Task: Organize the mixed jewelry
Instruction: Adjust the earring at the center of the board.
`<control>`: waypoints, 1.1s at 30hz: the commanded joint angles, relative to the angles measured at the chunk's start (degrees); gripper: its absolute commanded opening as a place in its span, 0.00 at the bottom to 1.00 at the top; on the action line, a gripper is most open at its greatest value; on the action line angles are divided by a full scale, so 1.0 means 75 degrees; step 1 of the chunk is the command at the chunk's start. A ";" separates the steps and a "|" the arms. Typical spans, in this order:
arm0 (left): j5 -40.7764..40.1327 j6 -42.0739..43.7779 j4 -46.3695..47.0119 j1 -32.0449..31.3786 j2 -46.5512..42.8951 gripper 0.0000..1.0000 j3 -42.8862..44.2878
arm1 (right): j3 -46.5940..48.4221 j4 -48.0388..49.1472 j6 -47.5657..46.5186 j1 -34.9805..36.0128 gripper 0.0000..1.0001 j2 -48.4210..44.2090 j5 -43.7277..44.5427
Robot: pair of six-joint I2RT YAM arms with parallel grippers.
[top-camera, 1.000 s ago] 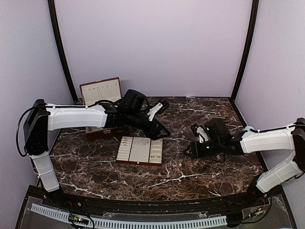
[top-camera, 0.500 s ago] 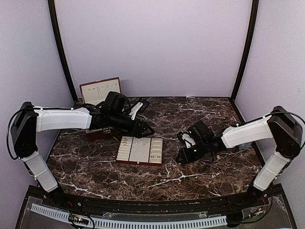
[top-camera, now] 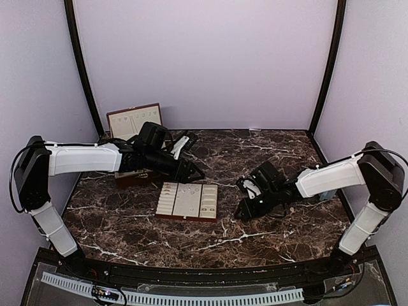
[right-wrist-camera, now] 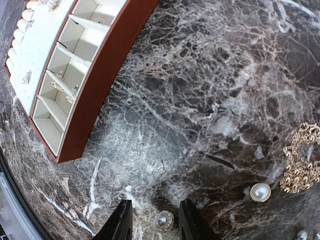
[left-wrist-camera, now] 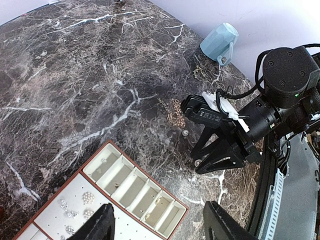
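The mixed jewelry lies loose on the marble right of the cream slotted tray [top-camera: 187, 201]. A pearl stud [right-wrist-camera: 165, 220] rests on the table between the fingers of my right gripper [right-wrist-camera: 156, 223], which is open with a gap on each side of the stud. A second pearl [right-wrist-camera: 260, 192] and a gold chain [right-wrist-camera: 302, 165] lie further right. My left gripper [left-wrist-camera: 162, 227] hangs open above the tray's compartment end [left-wrist-camera: 148, 174], holding nothing. Small studs [left-wrist-camera: 88, 197] sit on the tray's flat pad. In the top view the left gripper [top-camera: 191, 171] and right gripper [top-camera: 242, 211] flank the tray.
The reddish-brown box [top-camera: 134, 121] stands open at the back left, behind the left arm. A pale blue cup [left-wrist-camera: 220, 42] stands near the right wall, with another thin chain [left-wrist-camera: 202, 75] beside it. The tray's red-brown side [right-wrist-camera: 107, 65] is left of the right gripper.
The right gripper has moved left and down over the pearl stud, and its fingers have narrowed. The left gripper drew back left from the tray's far corner, then held still.
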 commanded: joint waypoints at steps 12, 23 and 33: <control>0.0074 0.0225 -0.0108 0.0046 -0.0143 0.64 -0.0014 | -0.1012 0.0797 0.1723 0.0356 0.33 -0.0601 -0.0607; 0.0090 0.0253 -0.0114 0.0049 -0.0098 0.64 -0.0040 | -0.1116 0.1629 0.2363 0.0697 0.34 -0.0521 -0.0973; 0.0172 0.0259 -0.0347 0.0050 -0.0194 0.64 -0.0018 | -0.0965 0.0476 0.2644 0.0787 0.33 -0.1326 0.0232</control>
